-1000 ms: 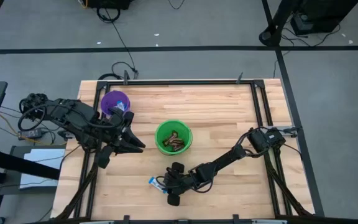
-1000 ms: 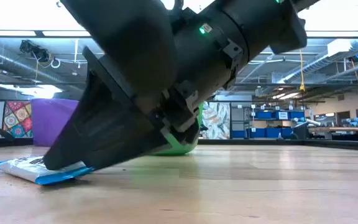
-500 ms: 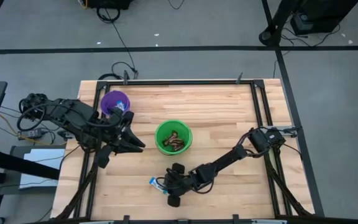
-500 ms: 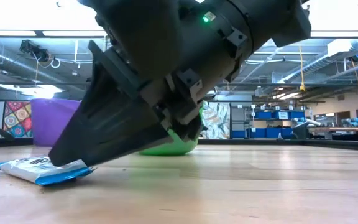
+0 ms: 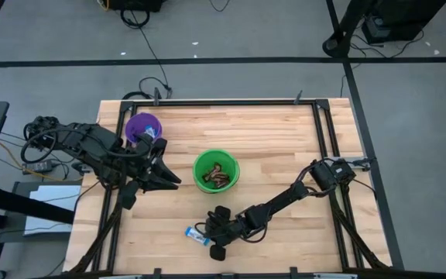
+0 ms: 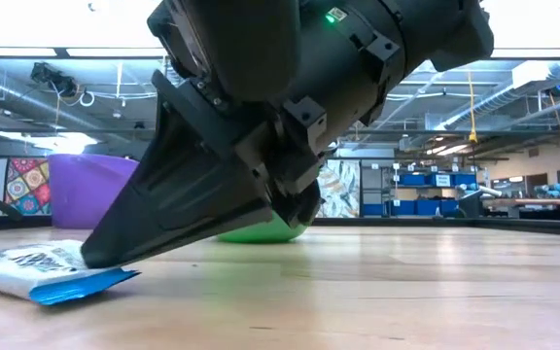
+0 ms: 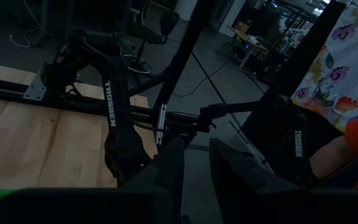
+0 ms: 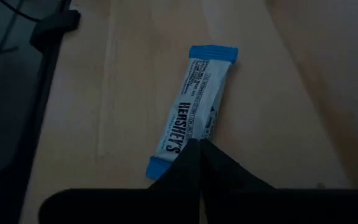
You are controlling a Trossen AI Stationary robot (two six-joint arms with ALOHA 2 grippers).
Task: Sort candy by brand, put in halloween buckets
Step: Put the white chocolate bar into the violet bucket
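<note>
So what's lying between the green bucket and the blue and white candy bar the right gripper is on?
Only bare wood. In the high view nothing lies between the green bucket and the candy bar at the right gripper.

the right arm reaches low across the table's near side, wrist tilted down; the right gripper (image 8: pixel 199 147) has its fingers pressed together, tips at the tabletop; the left arm waits at the left edge, the left gripper (image 5: pixel 169 180) aimed inward
</note>
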